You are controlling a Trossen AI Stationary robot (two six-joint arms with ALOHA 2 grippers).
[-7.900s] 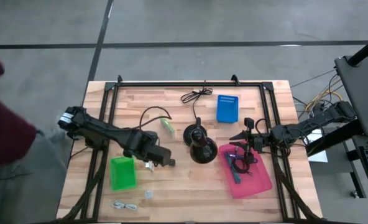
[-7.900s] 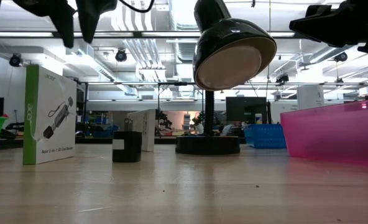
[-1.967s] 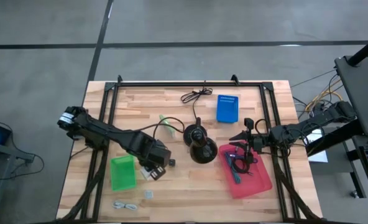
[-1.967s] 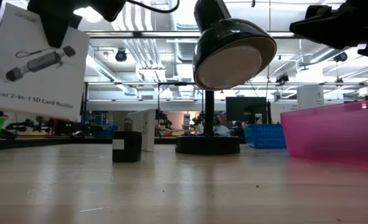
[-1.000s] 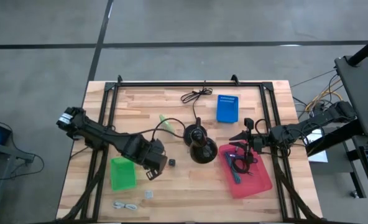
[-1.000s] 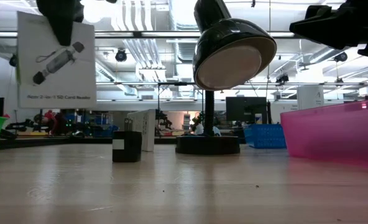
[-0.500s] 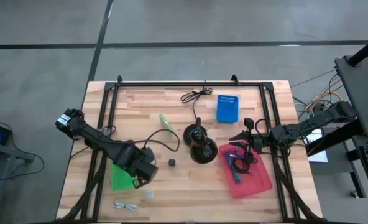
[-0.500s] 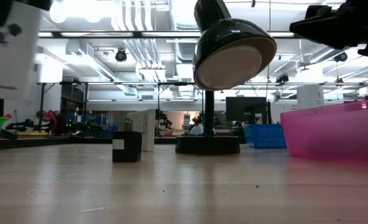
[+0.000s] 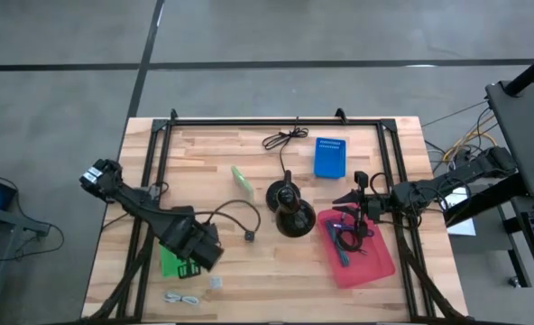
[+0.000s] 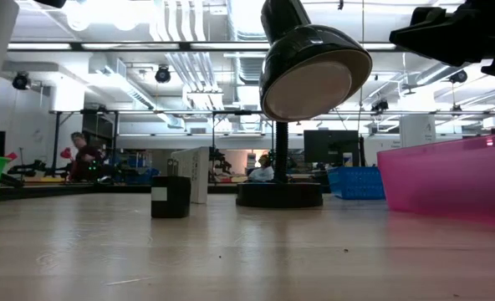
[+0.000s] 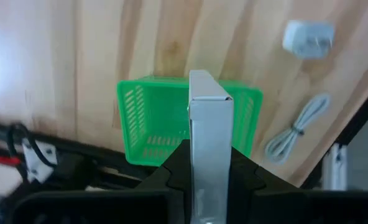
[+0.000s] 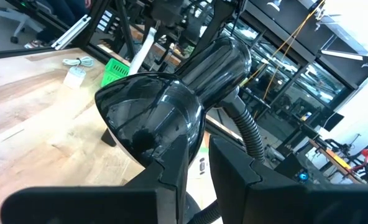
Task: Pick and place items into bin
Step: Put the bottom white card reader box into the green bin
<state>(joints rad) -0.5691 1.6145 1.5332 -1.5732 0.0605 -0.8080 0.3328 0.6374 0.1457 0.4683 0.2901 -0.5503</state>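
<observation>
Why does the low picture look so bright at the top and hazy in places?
Low view: ceiling lights glare white behind the dark desk lamp, and the near tabletop is soft. Left wrist view: the white box in the left gripper over the green bin looks blurred.

The left gripper (image 9: 197, 259) now sits over the green bin (image 9: 170, 259) at the lower left of the high view, having shifted slightly from beside it. It clamps the white card-reader box (image 11: 209, 140), which stood on the table earlier. The small black cube (image 9: 248, 236), formerly hidden under the arm, now shows.
</observation>
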